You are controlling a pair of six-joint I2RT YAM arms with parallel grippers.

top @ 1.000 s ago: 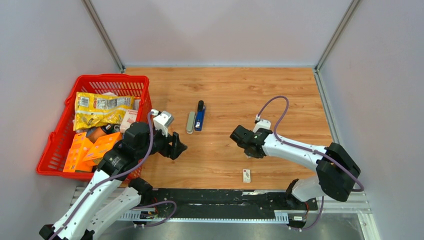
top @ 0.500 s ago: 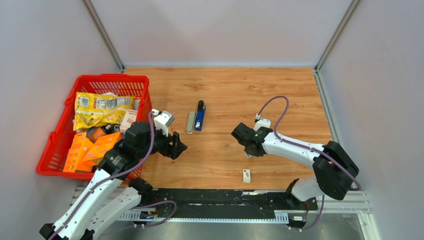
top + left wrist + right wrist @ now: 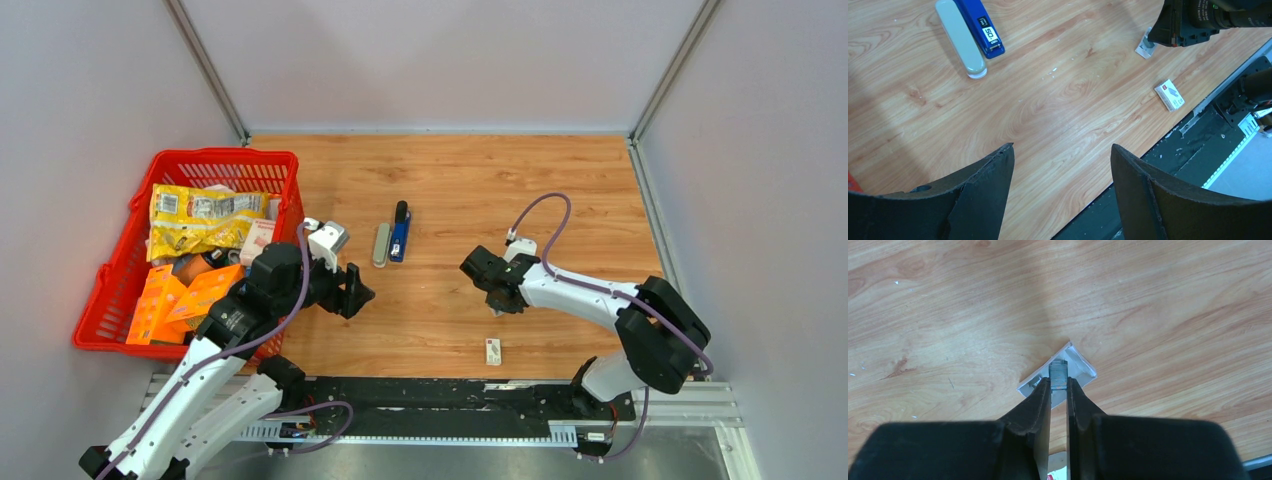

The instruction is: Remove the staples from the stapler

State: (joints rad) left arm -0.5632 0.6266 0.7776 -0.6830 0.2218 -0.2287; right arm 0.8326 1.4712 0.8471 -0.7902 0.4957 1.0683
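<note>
Staples (image 3: pixel 1058 371) are being pinched between the right gripper's (image 3: pixel 1058 382) nearly closed fingers.
Left gripper (image 3: pixel 1062 150) is being held wide open, empty, above the tabletop beside the red basket.

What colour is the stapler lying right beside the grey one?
Blue, with a white printed label. The stapler shows best in the left wrist view.

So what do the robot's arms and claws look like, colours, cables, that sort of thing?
The left arm and right arm are white tubes with bulky black joints, each trailing a looping purple cable. The left claw has broad black wedge-shaped fingers with rough edges; the right claw has the same black fingers, tapering to thin tips.
</note>
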